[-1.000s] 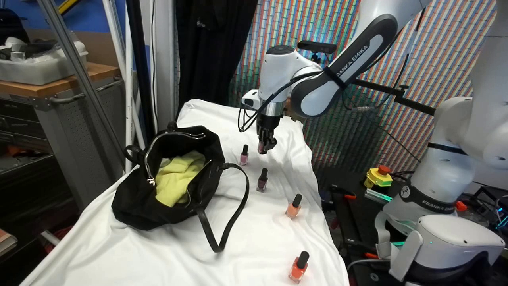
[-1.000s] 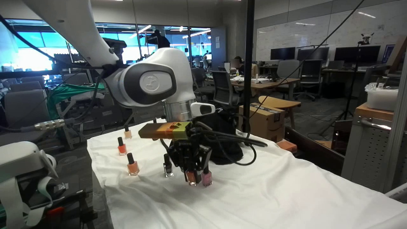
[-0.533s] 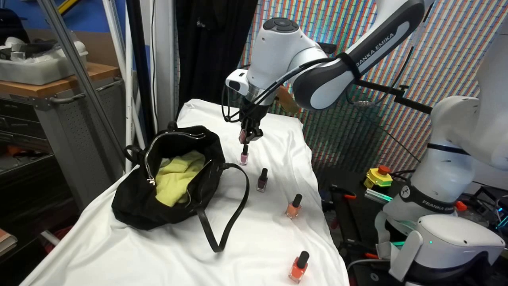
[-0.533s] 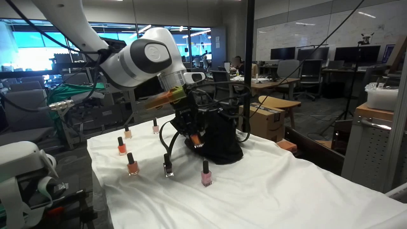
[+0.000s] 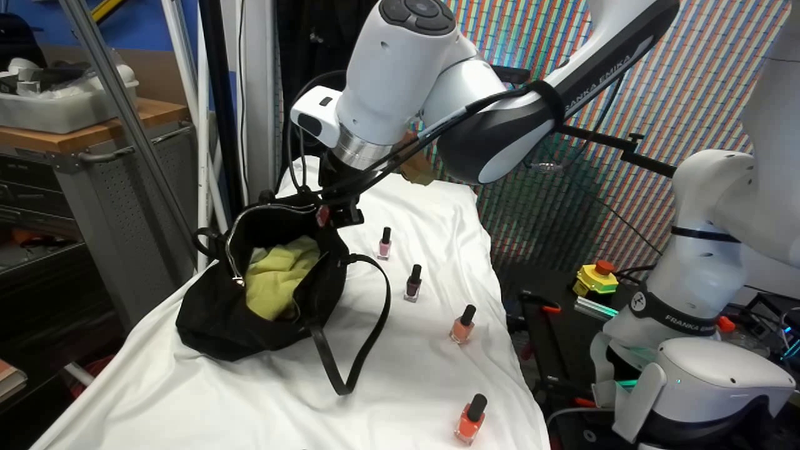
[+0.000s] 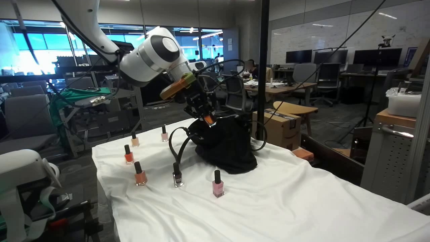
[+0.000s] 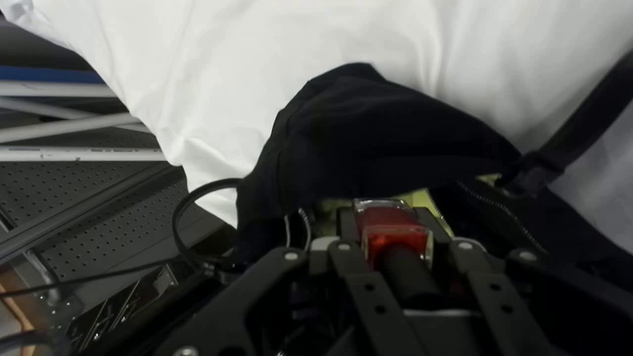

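Red and square-sided, a small glass nail-polish bottle (image 7: pixel 393 233) with a black cap (image 7: pixel 409 277) is held by the robot's gripper (image 7: pixel 390 225). The two fingers (image 7: pixel 347 225) are clamped on opposite sides of the glass, parted only by the bottle's width; in the wrist view, the cap points back toward the palm and the base points outward. The gripper slants downward, with the bottle at the mouth of a black handbag (image 5: pixel 212 322), close by its rim; whether glass and rim touch, I cannot tell. Yellow-green fabric (image 5: pixel 278 281) lies inside the bag, and a strap (image 5: pixel 328 359) loops out beside it. A white sheet (image 6: pixel 302 201) spreads beneath. On it, upright, black-capped and apart from one another in an exterior view, stand a pink bottle (image 6: pixel 218 189), a dark bottle (image 6: pixel 178 179), a peach-orange bottle (image 6: pixel 141 178), a red-orange bottle (image 6: pixel 129 158), a pale peach bottle (image 6: pixel 135 142) and a pale pink bottle (image 6: pixel 164 136).
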`<state>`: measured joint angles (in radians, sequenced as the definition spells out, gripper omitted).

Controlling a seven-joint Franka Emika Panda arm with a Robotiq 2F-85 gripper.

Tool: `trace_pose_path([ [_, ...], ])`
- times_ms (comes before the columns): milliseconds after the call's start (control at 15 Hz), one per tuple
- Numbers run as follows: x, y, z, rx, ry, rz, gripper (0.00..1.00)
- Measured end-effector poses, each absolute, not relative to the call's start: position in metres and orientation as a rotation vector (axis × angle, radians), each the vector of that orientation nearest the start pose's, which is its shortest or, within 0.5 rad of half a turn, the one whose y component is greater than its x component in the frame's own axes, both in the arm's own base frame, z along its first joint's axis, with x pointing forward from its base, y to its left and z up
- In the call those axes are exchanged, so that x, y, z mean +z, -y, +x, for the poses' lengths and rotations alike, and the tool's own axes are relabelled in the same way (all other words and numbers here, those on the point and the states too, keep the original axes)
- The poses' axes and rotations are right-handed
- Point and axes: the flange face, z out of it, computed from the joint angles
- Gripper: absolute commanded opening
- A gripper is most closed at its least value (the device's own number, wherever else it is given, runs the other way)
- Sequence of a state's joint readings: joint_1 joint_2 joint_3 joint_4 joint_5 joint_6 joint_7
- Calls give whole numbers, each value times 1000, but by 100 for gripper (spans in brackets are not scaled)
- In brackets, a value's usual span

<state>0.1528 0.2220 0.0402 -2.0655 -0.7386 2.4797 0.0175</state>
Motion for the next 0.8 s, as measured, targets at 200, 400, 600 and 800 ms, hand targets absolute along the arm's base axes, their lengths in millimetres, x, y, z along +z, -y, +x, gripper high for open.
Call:
trace_pose_path([
  [200, 337, -131, 613, -459, 1288, -3351, 15],
  [400, 328, -135, 637, -462, 1279, -3359, 15],
  [600, 315, -137, 658, -458, 1267, -3367, 17],
  [800, 301, -137, 677, -458, 1244, -3376, 71],
])
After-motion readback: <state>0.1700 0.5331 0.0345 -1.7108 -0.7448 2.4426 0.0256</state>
